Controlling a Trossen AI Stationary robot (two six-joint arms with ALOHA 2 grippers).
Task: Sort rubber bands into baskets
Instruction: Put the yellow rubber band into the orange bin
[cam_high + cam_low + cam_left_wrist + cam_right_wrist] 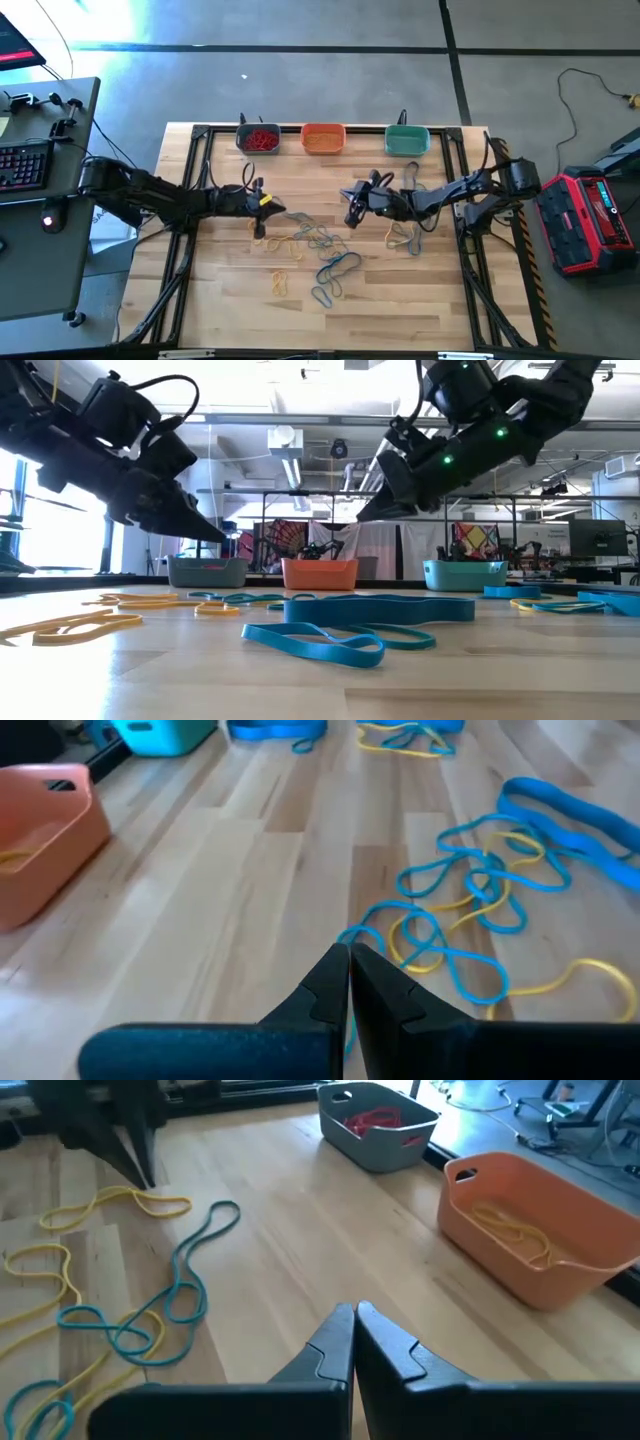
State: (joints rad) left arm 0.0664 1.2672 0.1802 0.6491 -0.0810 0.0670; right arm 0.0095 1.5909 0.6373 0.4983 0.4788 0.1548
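A: What's nearest the front edge of the desk (420,300)?

B: Loose rubber bands (335,268), blue ones with a yellow one (281,283) lying just to the left arm's side. Farther in, a tangle of blue and yellow loops (305,238) sits mid-desk, and another small cluster (404,238) lies under the right arm.

A: And the arms?

B: Both hover above the wood behind that tangle. The left gripper (258,226) has its fingers pressed together, pinching nothing. The right gripper (350,214) is likewise closed tight and empty.

A: The baskets?

B: Along the far edge: the grey-blue basket (258,138) holds red bands, the orange basket (323,138) holds yellow ones, and the teal-green basket (407,141) looks empty.
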